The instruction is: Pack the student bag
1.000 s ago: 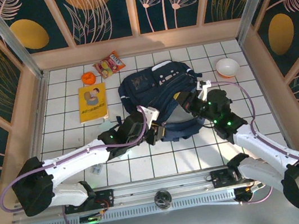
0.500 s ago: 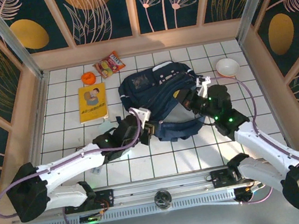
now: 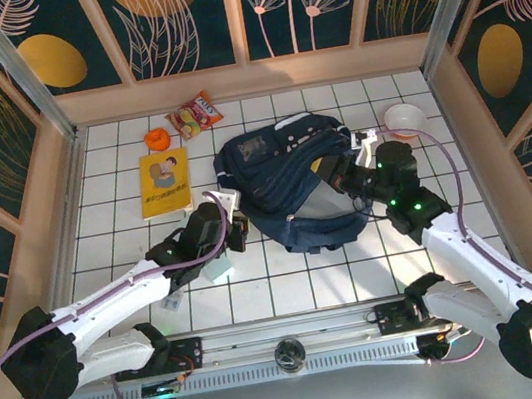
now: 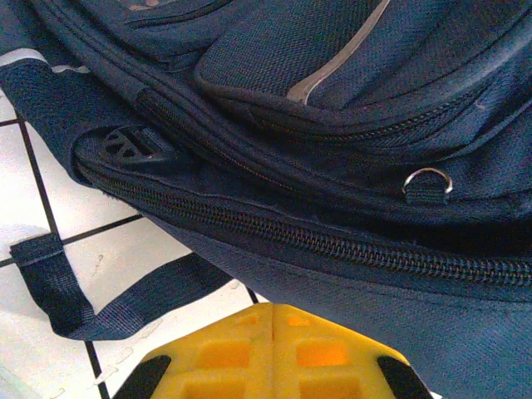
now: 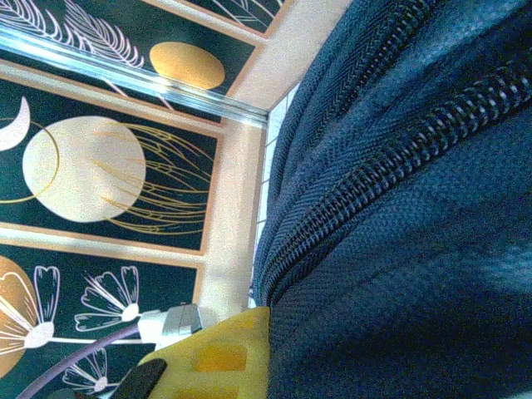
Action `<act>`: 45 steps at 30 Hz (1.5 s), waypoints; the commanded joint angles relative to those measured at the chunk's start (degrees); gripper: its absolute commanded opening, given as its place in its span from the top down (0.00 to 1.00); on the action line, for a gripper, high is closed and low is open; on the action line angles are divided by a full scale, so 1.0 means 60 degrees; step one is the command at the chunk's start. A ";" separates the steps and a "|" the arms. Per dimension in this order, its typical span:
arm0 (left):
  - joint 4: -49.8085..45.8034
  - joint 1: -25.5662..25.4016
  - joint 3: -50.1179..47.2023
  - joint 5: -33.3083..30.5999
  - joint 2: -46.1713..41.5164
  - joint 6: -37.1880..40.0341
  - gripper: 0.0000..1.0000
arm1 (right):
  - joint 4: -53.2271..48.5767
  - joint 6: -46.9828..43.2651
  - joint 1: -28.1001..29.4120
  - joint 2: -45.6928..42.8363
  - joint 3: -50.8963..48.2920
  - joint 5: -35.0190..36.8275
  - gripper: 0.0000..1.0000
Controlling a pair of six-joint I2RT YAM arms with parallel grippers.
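The left tool (image 3: 235,227) is being held clenched, low beside the student bag (image 3: 276,167). Its fabric is being grasped by the right tool (image 3: 330,171).

Looks close onto bag (image 5: 432,274): navy weave, two zips (image 5: 399,162) slanting up to the right. Meets yellow finger (image 5: 218,359) at the bottom edge, perhaps pinched there, contact hidden by cloth. Takes in, at left, wall panel (image 5: 83,166) with pale disc and flowers, metal rail (image 5: 125,71), strip of white tile (image 5: 278,112), purple cable (image 5: 96,351).
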 commanded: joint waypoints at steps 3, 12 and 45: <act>0.0355 0.0115 -0.0177 0.0021 -0.0065 0.0233 1.00 | 0.0671 -0.0300 -0.0106 -0.0293 0.0641 -0.0675 0.99; 0.1152 0.0719 -0.0120 0.0820 0.0098 0.0797 0.98 | -0.0033 -0.0751 -0.0247 -0.0264 0.1250 -0.1193 1.00; -0.0421 -0.1798 0.1071 0.0185 0.0502 0.0983 0.97 | 0.0625 -0.0458 0.0295 0.0440 0.1188 -0.0420 1.00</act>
